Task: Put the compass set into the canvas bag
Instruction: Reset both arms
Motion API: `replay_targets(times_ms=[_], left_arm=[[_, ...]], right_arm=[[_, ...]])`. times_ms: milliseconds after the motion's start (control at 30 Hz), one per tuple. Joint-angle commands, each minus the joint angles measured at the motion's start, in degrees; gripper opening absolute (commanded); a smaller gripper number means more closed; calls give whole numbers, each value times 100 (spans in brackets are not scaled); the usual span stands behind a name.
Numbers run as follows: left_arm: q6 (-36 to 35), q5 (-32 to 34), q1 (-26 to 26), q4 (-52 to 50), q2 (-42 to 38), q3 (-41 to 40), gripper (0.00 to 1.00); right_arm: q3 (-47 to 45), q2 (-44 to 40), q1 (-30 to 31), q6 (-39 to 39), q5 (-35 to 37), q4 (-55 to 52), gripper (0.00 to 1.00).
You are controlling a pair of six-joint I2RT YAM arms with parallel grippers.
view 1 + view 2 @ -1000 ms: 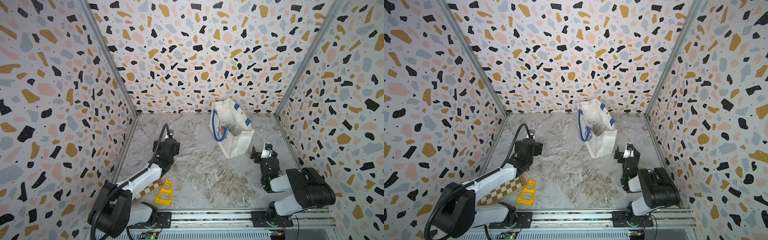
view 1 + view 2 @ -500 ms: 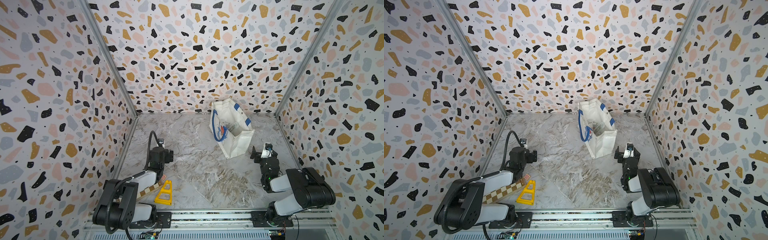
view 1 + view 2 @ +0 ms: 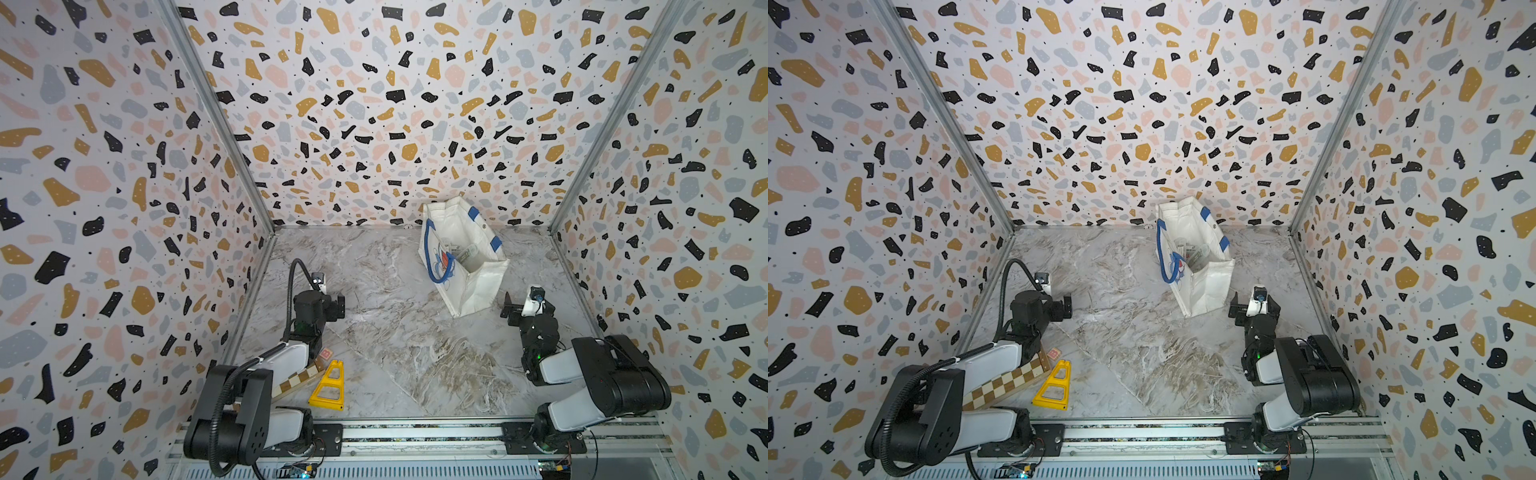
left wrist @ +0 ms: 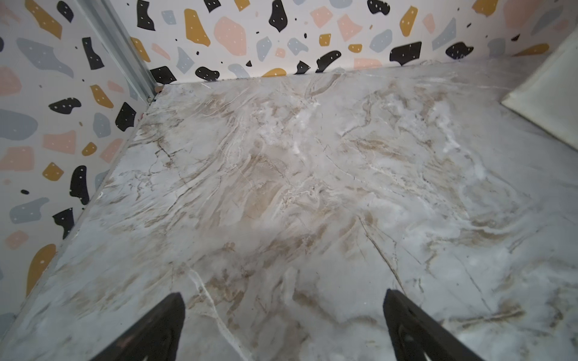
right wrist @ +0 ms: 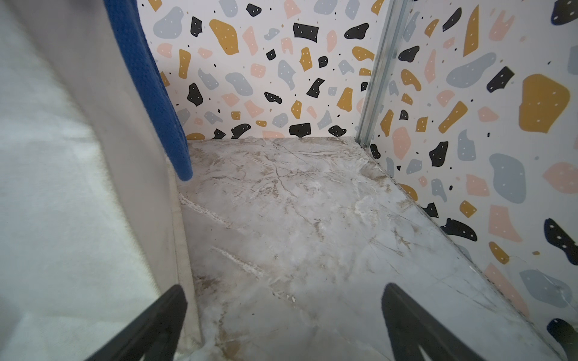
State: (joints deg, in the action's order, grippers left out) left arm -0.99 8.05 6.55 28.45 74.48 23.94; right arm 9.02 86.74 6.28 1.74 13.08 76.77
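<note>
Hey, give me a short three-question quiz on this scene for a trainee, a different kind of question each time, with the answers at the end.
1. True or false: the right gripper is shut on the white canvas bag with blue strap handles.
2. What lies right beside the yellow A-shaped plastic stand? A) a checkered wooden board B) the canvas bag C) the right gripper
3. Fill in: the left gripper hangs ____ over the marble tabletop.
Key: 1 false, its jaws stand open beside the bag; 2 A; 3 open.
</note>
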Motion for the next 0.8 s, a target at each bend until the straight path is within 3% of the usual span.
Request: replay_targets(times_ms=[0,67,167,267,333,467,567,767], left_arm=[[-482,280,5,486,-194,-179,100],[-499,307,-71,1661,5,-605,100],[-222,170,-410,1889,739,-339,99],[-123,-103,-549,1176,609,-94,100],[-123,-40,-549,1597,629,-278,100],[-367,-528,-538,2535,845,-717,100],[-162,-197,-575,1855,856,-367,100],[-130,-153,-584,1942,812,-424,100]], right_arm=[[66,-25,28,-70,54,180,99],[70,-21,29,-68,54,180,99],[67,-21,36,-70,54,180,99],[72,-25,28,-76,54,181,99],[67,-19,30,-70,55,181,99],[65,-21,31,-72,54,184,99],[72,-20,31,-69,54,189,99],[69,-30,32,-69,54,189,99]])
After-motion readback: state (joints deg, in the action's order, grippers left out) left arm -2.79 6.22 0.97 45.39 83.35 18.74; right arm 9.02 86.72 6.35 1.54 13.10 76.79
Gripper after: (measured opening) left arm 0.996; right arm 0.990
